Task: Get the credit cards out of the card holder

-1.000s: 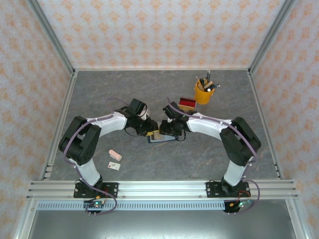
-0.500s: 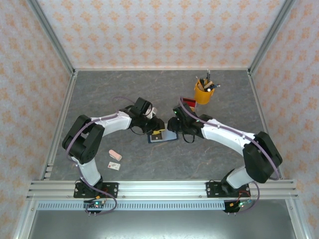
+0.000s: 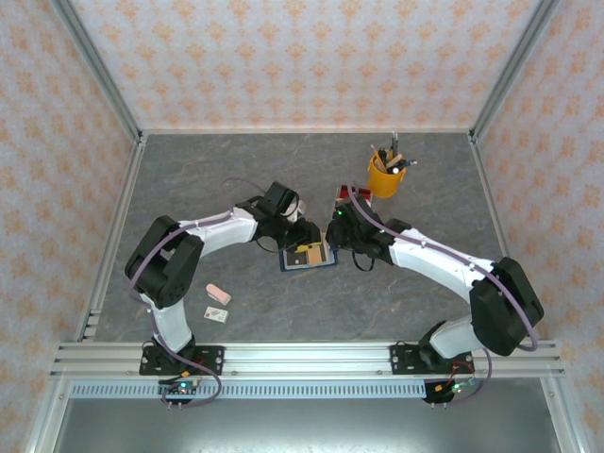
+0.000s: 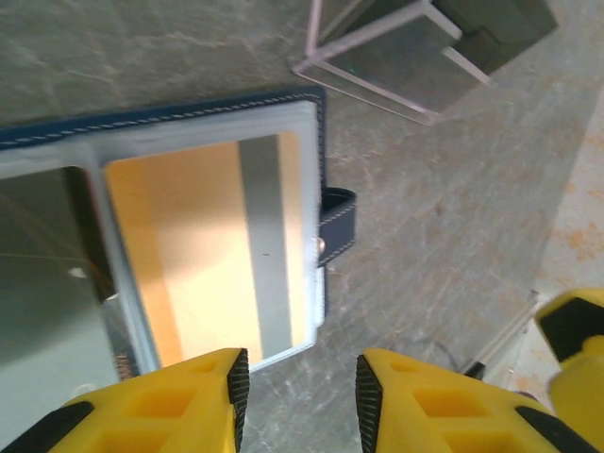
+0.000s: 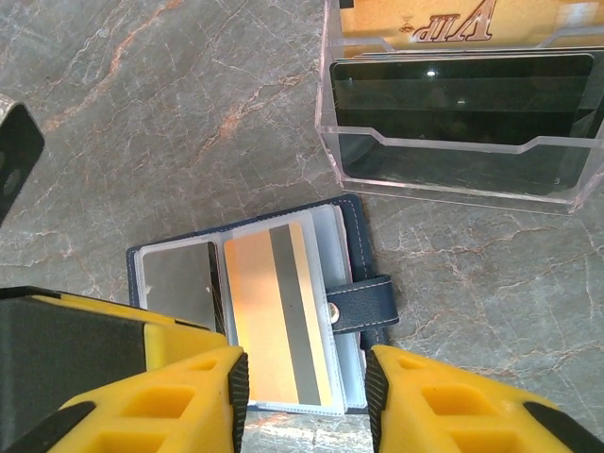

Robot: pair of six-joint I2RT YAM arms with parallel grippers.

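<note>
Navy wallet (image 3: 309,257) lies open on the worktop (image 3: 236,170) near the clear tray (image 5: 462,123), orange card (image 5: 278,316) and grey card (image 5: 179,274) in its sleeves. Left jaws and right jaws hover over it, narrowly open, empty.

The left gripper (image 3: 303,230) shifts toward 3 o'clock, still over the dark navy blue, stitched, book-like folding card holder (image 5: 361,247). The right gripper (image 3: 334,230) pulls away toward 2 o'clock, its elbow swinging out toward 4 o'clock. Both jaws part slightly wider. The holder now lies partly uncovered, with its tan-orange plastic card (image 3: 308,253) in plain sight.
</note>
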